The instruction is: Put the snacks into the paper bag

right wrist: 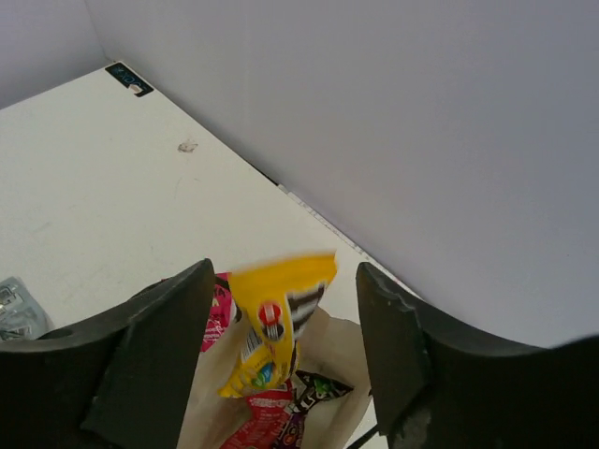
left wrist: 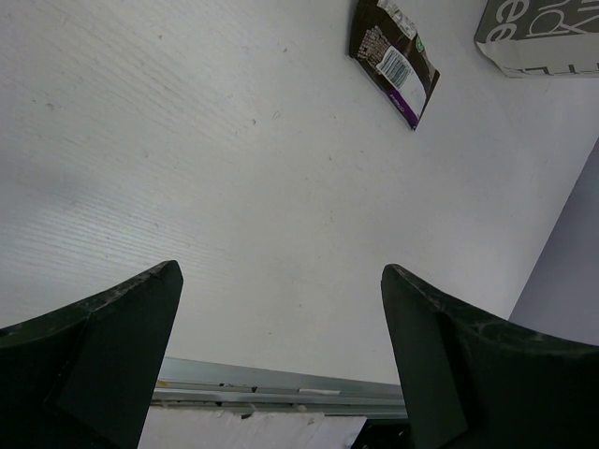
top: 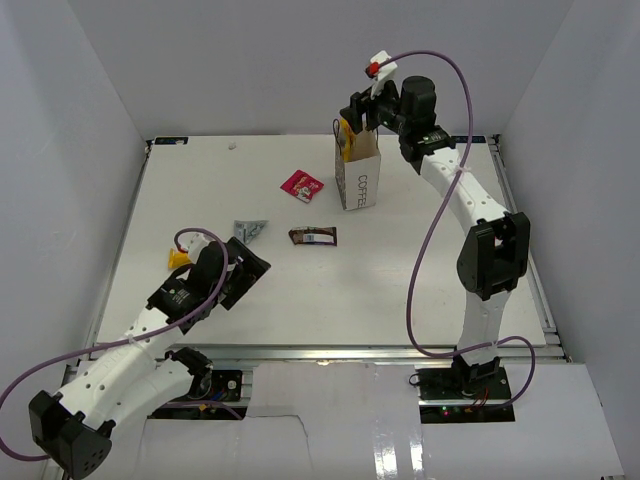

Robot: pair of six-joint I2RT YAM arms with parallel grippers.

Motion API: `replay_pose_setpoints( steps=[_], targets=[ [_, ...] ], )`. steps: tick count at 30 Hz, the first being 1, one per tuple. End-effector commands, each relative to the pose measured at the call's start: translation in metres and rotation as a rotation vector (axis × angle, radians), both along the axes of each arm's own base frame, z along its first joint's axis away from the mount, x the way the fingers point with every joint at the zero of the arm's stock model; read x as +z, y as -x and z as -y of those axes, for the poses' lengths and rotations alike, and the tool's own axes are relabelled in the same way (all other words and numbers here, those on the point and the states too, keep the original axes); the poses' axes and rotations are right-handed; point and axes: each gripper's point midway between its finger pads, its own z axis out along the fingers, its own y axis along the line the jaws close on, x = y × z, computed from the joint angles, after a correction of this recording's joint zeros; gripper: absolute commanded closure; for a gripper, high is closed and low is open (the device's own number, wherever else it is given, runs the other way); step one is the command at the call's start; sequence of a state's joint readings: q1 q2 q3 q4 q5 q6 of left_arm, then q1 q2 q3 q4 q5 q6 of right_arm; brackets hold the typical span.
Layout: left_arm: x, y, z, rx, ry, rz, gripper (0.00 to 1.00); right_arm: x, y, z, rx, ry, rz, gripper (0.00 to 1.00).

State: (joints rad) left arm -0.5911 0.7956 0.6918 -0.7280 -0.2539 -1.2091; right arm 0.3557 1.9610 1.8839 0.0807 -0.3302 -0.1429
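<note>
Because the paper bag point(top: 360, 185) stands upright at upper centre of the overhead frame with its mouth open, the right arm point(top: 470, 200) works it from above. The right pincer point(top: 362, 112) hangs directly over the mouth.

Wrist view: jaws wide, the yellow packet point(right wrist: 273, 327) between them and touching neither finger, its upper edge blurred. Judged loose and dropping, with its lower end inside the mouth. Under it in the bag lie a red packet point(right wrist: 270, 423) and a dark packet point(right wrist: 318, 388). Staying high over the rim makes sense, since light paper would likely tip if nudged.

Right arm pose: base at lower right, forearm stretched far up the frame, wrist bent over the bag.

Outside the bag, on the worktop point(top: 400, 270):
- pink-red packet point(top: 300, 185), just left of the bag
- silver-grey packet point(top: 250, 229), lower and centre-left
- brown bar point(top: 313, 236), lower and centre-left, apart from the silver-grey packet

Left arm point(top: 130, 350): folded low at lower left. The left pincer point(top: 248, 268) is near the silver-grey packet and aimed up-right toward the brown bar. Jaws wide, nothing between them. Its wrist view shows bare worktop, the brown bar at top and a bag corner at upper right. Parked, or lined up for the next pick; cannot tell which.
</note>
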Motion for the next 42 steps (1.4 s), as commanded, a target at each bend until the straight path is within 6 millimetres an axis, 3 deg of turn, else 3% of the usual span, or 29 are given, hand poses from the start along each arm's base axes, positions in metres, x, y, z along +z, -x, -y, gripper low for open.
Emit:
replay_pose_setpoints(
  steps=[1,3,5,7,8,10,11,12,15,16,17,18,23,25,26,27,29,30,36,39,42],
  targets=[
    [0.019,-0.007,0.004,0.021,0.048,0.040,0.02,0.056,0.008,0.008,-0.016,-0.026,0.153,0.29],
    [0.025,-0.012,0.001,0.058,0.043,0.039,0.02,0.072,0.014,0.010,-0.012,-0.033,0.181,0.25],
    [0.018,-0.014,-0.012,0.128,-0.021,-0.008,0.03,0.084,0.023,0.010,0.020,-0.035,0.193,0.17],
    [0.028,-0.024,-0.021,0.198,-0.040,-0.019,0.03,0.099,0.040,0.016,0.083,0.006,0.224,0.04],
    [0.020,-0.027,-0.028,0.226,-0.077,-0.060,0.03,0.107,0.068,0.007,0.230,0.029,0.251,0.09],
    [0.023,-0.042,-0.045,0.336,-0.037,-0.085,0.03,0.100,0.094,0.012,0.381,0.101,0.273,0.10],
    [0.022,-0.050,-0.052,0.378,-0.003,-0.093,0.04,0.089,0.122,0.009,0.496,0.118,0.225,0.10],
    [0.012,-0.054,-0.052,0.392,0.036,-0.144,0.04,0.079,0.133,0.010,0.537,0.139,0.199,0.10],
    [-0.015,-0.074,-0.100,0.606,0.098,-0.256,0.06,0.035,0.172,0.018,0.624,0.208,0.109,0.10],
    [-0.019,-0.078,-0.108,0.642,0.104,-0.276,0.06,-0.003,0.182,0.022,0.643,0.233,0.049,0.10],
    [-0.024,-0.082,-0.115,0.672,0.113,-0.291,0.06,-0.003,0.202,0.027,0.648,0.243,0.059,0.10],
    [-0.034,-0.088,-0.128,0.716,0.134,-0.321,0.06,-0.015,0.212,0.031,0.654,0.252,0.043,0.10],
    [-0.048,-0.122,-0.158,0.805,0.217,-0.263,0.09,-0.103,0.279,0.054,0.698,0.287,-0.111,0.10],
    [-0.065,-0.129,-0.167,0.829,0.229,-0.308,0.10,-0.131,0.299,0.066,0.689,0.295,-0.165,0.10],
    [-0.070,-0.132,-0.171,0.837,0.230,-0.319,0.11,-0.126,0.299,0.068,0.678,0.296,-0.147,0.10],
    [-0.073,-0.135,-0.176,0.849,0.231,-0.325,0.12,-0.144,0.309,0.072,0.678,0.289,-0.195,0.10],
    [-0.084,-0.140,-0.181,0.844,0.215,-0.337,0.18,-0.148,0.318,0.079,0.667,0.272,-0.207,0.10],
    [-0.085,-0.144,-0.185,0.847,0.206,-0.329,0.25,-0.158,0.325,0.082,0.665,0.263,-0.238,0.10],
    [-0.110,-0.139,-0.199,0.852,0.163,-0.393,0.41,-0.163,0.335,0.088,0.651,0.220,-0.271,0.10],
    [-0.110,-0.141,-0.207,0.845,0.139,-0.381,0.53,-0.162,0.335,0.088,0.655,0.212,-0.271,0.10],
    [-0.106,-0.143,-0.213,0.828,0.123,-0.358,0.75,-0.160,0.334,0.087,0.659,0.204,-0.275,0.10]
  ],
)
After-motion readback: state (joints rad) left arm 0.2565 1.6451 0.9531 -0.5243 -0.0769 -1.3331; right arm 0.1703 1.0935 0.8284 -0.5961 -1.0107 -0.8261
